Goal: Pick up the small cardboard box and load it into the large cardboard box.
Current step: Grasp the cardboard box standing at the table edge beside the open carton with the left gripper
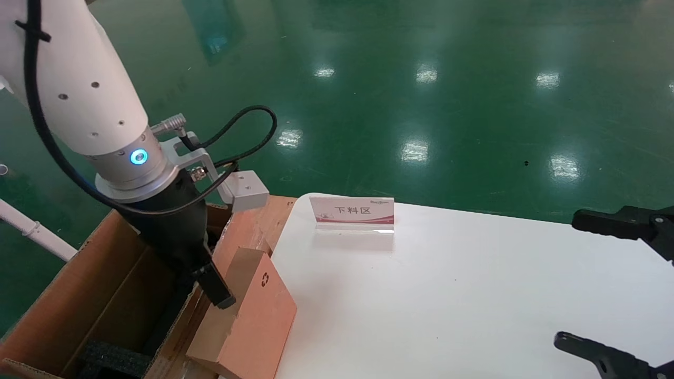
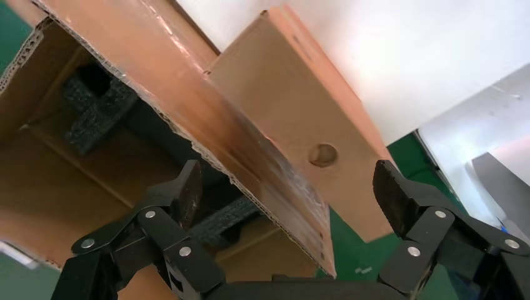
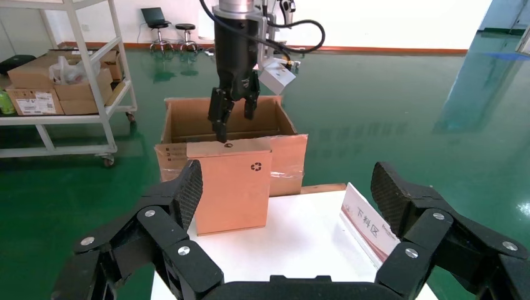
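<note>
We have the small cardboard box [image 1: 253,316] standing upright at the left edge of the white tabletop [image 1: 447,295], next to the taped flap of the large cardboard box [image 1: 95,295], which sits on the floor just beside that edge. Our left gripper [image 2: 287,187] hovers above the small box's pale narrow top edge with its fingers spread wide, one on each side, grasping nothing. Our right gripper [image 3: 284,187] waits parked and spread over the tabletop's right edge. We judge the pick not yet made; grasping, lifting and loading all remain.
</note>
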